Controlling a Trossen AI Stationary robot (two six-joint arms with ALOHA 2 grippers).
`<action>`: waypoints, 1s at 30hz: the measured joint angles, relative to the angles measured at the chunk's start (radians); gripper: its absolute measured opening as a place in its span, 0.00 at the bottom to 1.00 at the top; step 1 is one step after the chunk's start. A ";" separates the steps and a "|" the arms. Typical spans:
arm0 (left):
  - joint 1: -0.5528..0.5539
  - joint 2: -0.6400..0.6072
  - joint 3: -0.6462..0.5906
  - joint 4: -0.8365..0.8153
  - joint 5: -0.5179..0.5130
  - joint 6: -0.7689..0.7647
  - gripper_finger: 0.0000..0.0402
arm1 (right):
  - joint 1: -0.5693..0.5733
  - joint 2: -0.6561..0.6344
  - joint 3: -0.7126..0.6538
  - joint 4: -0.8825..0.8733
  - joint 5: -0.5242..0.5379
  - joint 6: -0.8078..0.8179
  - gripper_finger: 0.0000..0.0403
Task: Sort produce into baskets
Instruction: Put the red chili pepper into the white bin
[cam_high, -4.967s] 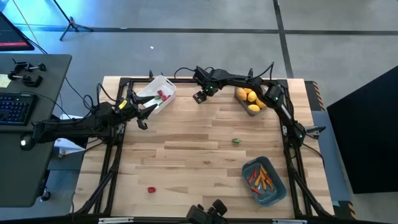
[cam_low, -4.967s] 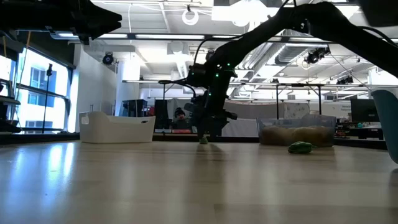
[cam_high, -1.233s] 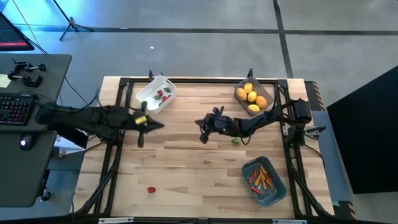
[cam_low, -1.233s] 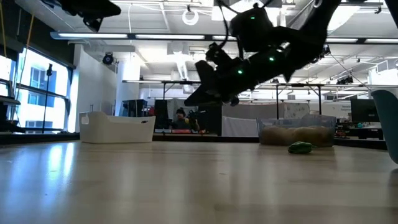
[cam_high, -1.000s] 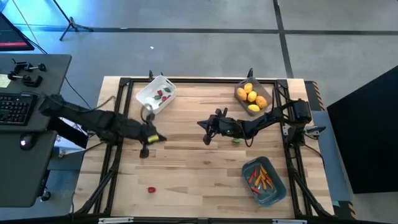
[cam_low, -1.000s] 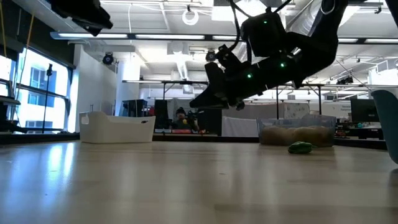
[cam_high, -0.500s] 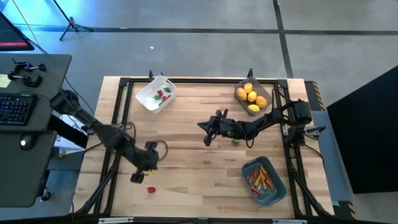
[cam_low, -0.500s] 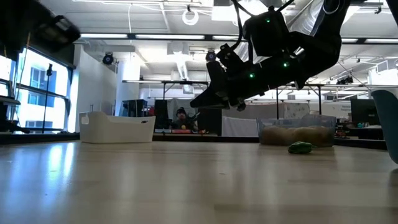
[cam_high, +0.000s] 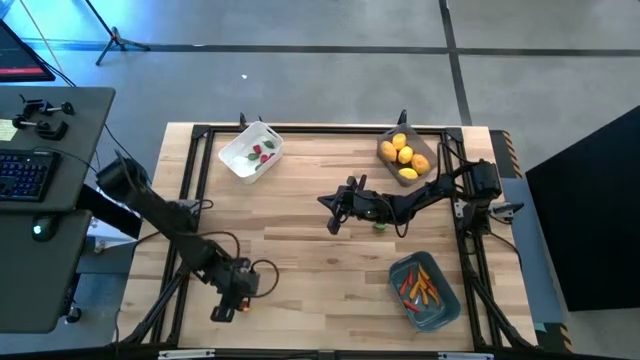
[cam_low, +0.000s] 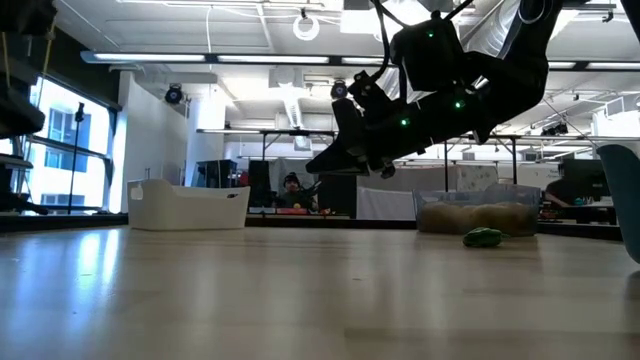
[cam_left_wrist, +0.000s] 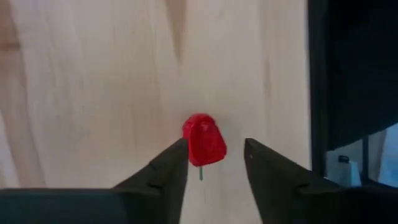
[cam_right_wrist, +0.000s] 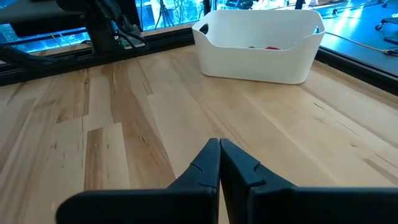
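Note:
A small red piece (cam_left_wrist: 203, 139) of the produce lies on the wood near the table's near left corner. My left gripper (cam_left_wrist: 214, 149) points down over it, open, with a finger on each side of the piece; I cannot tell whether either finger touches it. In the high view that gripper (cam_high: 234, 303) hides most of the piece. My right gripper (cam_high: 331, 216) hangs shut over mid-table, holding nothing. A green piece (cam_high: 380, 226) lies just right of it. The white basket (cam_high: 250, 153) holds red and green pieces.
A translucent grey basket (cam_high: 405, 160) with yellow and orange fruits stands at the far right. A blue basket (cam_high: 425, 291) with thin orange and red pieces sits at the near right. The table's black frame rail (cam_left_wrist: 348, 74) runs close beside my left gripper.
My left gripper has swung from beside the white basket toward the table's near edge and come down over the red piece. The right arm has risen and moved from near the far edge to over mid-table, and its gripper has shut.

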 joint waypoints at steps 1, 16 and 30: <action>-0.006 0.015 0.000 0.004 -0.005 -0.010 0.38 | 0.000 0.000 0.000 0.000 0.000 0.001 0.00; -0.032 0.150 0.038 -0.004 -0.097 -0.074 0.50 | 0.000 0.000 0.000 -0.006 -0.010 -0.022 0.00; -0.021 0.134 0.078 -0.142 -0.079 -0.018 0.13 | 0.000 0.000 0.000 -0.010 -0.010 -0.022 0.00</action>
